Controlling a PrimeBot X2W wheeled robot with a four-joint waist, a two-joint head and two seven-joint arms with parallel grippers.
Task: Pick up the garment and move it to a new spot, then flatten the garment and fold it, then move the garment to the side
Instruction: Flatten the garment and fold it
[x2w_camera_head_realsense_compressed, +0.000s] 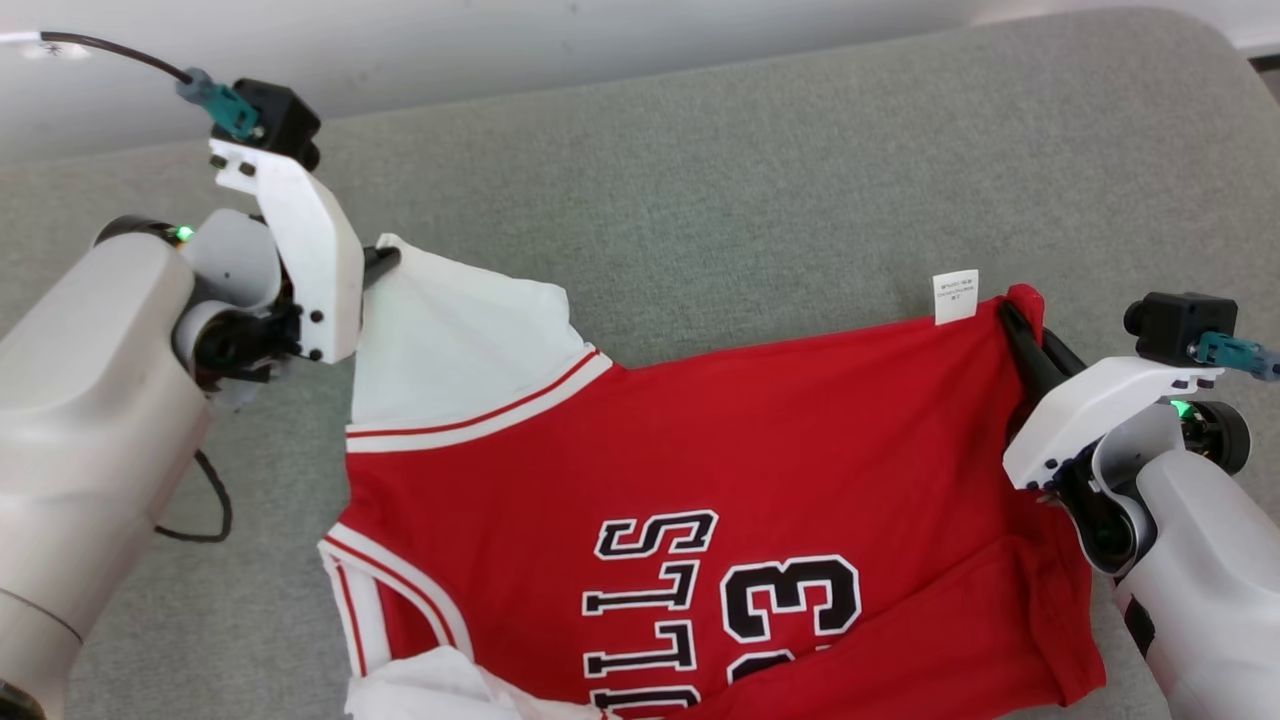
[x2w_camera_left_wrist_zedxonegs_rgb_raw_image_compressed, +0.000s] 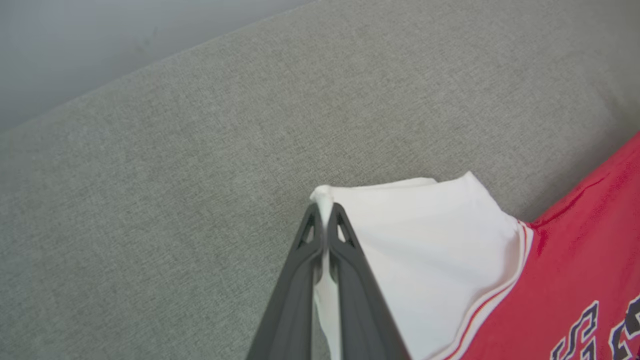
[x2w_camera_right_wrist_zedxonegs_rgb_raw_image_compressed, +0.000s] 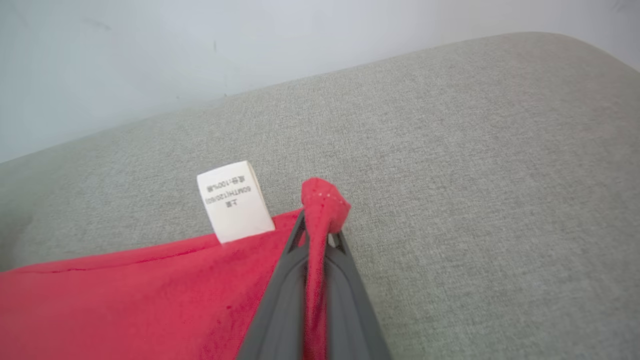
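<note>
Currently, the left gripper (x2w_camera_head_realsense_compressed: 385, 262) pinches the white sleeve (x2w_camera_left_wrist_zedxonegs_rgb_raw_image_compressed: 430, 240) of the garment (x2w_camera_head_realsense_compressed: 760, 430), upper left. The right gripper (x2w_camera_head_realsense_compressed: 1020, 312) is clenched on its red corner (x2w_camera_right_wrist_zedxonegs_rgb_raw_image_compressed: 325, 200), centre right.

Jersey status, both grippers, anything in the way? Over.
Left gripper shut on white sleeve. Right gripper shut on red hem corner beside label. Jersey stretched between them over grey cushion. Nothing seen blocking.
</note>
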